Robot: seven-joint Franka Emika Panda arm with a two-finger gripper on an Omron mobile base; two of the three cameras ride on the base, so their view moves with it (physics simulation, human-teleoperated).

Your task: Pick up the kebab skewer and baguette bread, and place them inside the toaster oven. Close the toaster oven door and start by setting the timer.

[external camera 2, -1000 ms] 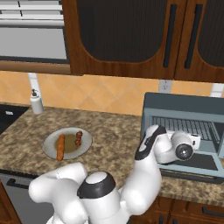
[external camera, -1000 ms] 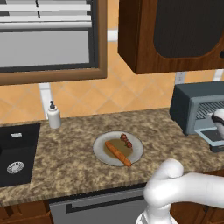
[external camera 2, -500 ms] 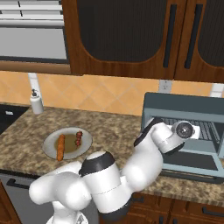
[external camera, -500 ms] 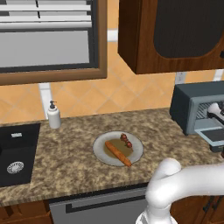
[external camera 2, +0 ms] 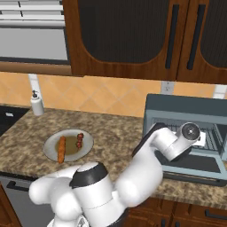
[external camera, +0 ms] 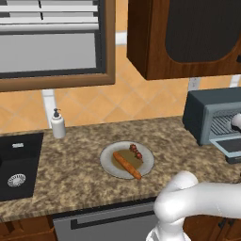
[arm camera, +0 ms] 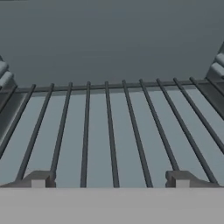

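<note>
Nearest to me, the white arm bends up from the base and reaches right, toward the toaster oven point(external camera 2: 186, 133). On the speckled tabletop point(external camera: 70, 174), near its front edge and left of the oven, sits a round grey plate point(external camera: 109, 165). The baguette bread point(external camera: 126, 165) lies across the plate, a slim orange-brown loaf. The kebab skewer point(external camera: 136, 150) rests just beyond it, on the plate's far right part, a short stick with dark red chunks. Neither has been picked up.

Farther right, the toaster oven door point(external camera 2: 195, 167) hangs open and folded down toward me. My tool point(arm camera: 111, 178) is at the oven's mouth, its fingers spread wide and holding nothing, with the wire rack point(arm camera: 113, 127) stretching away below it to the grey back wall.

I judge the main risk to be pulling the hand out carelessly: the wrist could catch the lowered door or the rack bars and shove the oven. Swinging left toward the plate, the elbow could sweep low over the tabletop and knock the plate. The skewer is small and lies close to the baguette, so a wide grasp could nudge the bread or roll the skewer off the plate.

At the far left of the tabletop stand a soap dispenser point(external camera: 57, 124) and the dark sink point(external camera: 19, 160), well away from all this.
</note>
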